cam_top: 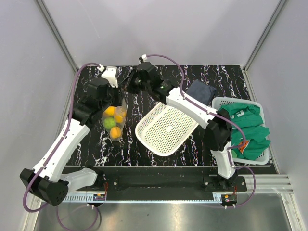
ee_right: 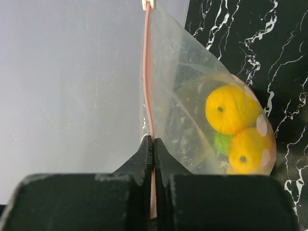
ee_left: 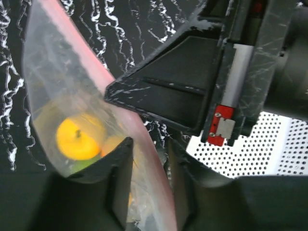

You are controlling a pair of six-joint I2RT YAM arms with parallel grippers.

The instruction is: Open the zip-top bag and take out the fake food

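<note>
Zip-top bag (cam_top: 117, 126) sat on the black marbled table (cam_top: 144, 156), just left of the tilted white mesh basket (cam_top: 166, 127). Its closed bottom was level with the basket's near-left rim and its zip end was raised toward the basket's far-left corner. Fake food (ee_right: 231, 109) was all inside the bag, bunched at the bottom end; orange and yellow pieces and one green round piece (ee_right: 222, 143) showed through the plastic. Right gripper (ee_right: 153, 142) hung just beyond the basket's far-left corner with its fingers clenched flat together on the pink zip strip (ee_right: 148, 72). The strip ran straight out from between the fingertips, and the bag body with the fruit lay off to one side of it. Left gripper (ee_left: 149, 144) was farther left of the basket, over the bag's upper part. Its two fingers (ee_left: 118, 183) stood apart, one on each side of the zip strip, so the strip passed through the gap between them. The fruit showed just past the fingertip on the side away from the basket. Could not tell whether the pads pressed the plastic or merely straddled it. In the left wrist view the right gripper's black body sat close ahead of the left fingers, with the basket's perforated wall beyond it.
</note>
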